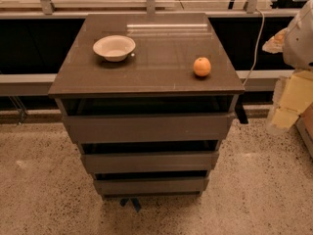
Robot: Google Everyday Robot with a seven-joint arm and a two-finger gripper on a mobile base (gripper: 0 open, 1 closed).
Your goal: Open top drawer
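While the gripper (288,104) hangs at the right edge of the frame, apart from the cabinet (161,65), it is fully open. We see the top drawer (146,127) at centre frame, just under the cabinet's top, which carries a bowl (114,47) and an orange (202,66).
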